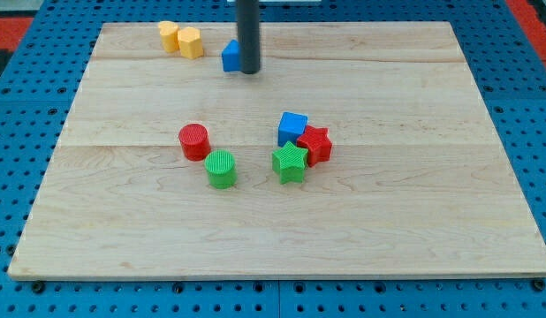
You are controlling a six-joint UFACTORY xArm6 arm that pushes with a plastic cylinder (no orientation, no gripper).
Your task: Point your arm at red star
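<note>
The red star (316,144) lies right of the board's middle, touching a blue cube (292,127) on its upper left and a green star (290,162) on its lower left. My tip (248,70) is near the view's top, far above and left of the red star. It stands right beside a blue block (230,56), partly hiding it.
A red cylinder (194,141) and a green cylinder (222,169) sit left of the middle. Two yellow blocks (170,35) (190,41) lie at the upper left. The wooden board (414,230) rests on a blue pegboard table.
</note>
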